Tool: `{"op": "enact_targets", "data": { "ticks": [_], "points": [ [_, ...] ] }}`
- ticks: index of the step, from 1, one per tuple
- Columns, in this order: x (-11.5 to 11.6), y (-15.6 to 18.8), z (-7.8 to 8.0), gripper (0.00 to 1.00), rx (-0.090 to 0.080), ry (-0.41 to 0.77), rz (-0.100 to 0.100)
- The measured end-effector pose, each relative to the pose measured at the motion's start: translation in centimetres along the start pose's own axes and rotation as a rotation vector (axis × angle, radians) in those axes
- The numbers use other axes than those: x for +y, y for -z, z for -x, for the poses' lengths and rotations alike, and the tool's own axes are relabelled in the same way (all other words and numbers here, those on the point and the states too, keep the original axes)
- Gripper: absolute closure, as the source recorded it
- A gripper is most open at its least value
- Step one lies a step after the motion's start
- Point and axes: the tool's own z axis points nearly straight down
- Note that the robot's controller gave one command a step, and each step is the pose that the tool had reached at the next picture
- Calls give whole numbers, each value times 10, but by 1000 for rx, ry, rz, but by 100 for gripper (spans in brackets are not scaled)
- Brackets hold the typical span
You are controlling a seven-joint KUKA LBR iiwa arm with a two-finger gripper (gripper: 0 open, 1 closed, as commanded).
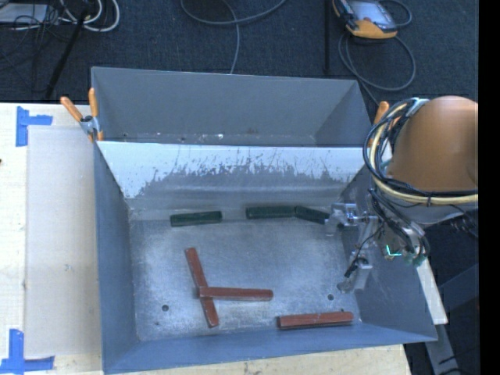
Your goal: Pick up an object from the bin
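Grey metal bin (234, 123) on pale wooden table, dark green bars (196, 219) along its back edge, reddish-brown bars (234, 293) toward the front. Gripper (355, 268) at the right edge, between the right green bar (273, 212) and the front-right corner's brown bar (314, 319); opening impossible to tell.

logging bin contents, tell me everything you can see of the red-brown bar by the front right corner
The red-brown bar is a slim, flat, straight strip, perhaps wood or plastic. It lies flat on the bin floor near the front wall, almost parallel to it, touching only the floor, apart from the other bars.
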Motion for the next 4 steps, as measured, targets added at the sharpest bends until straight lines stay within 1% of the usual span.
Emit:
{"op": "enact_targets", "data": {
  "ticks": [1, 2, 3, 4],
  "points": [
    [15, -133, -18, 0, 1, 96, 1],
    [18, -174, -18, 0, -20, 219, -3],
    [18, -176, -21, 100, -9, 222, -2],
    [3, -44, 4, 100, -18, 304, -4]
  ]
}}
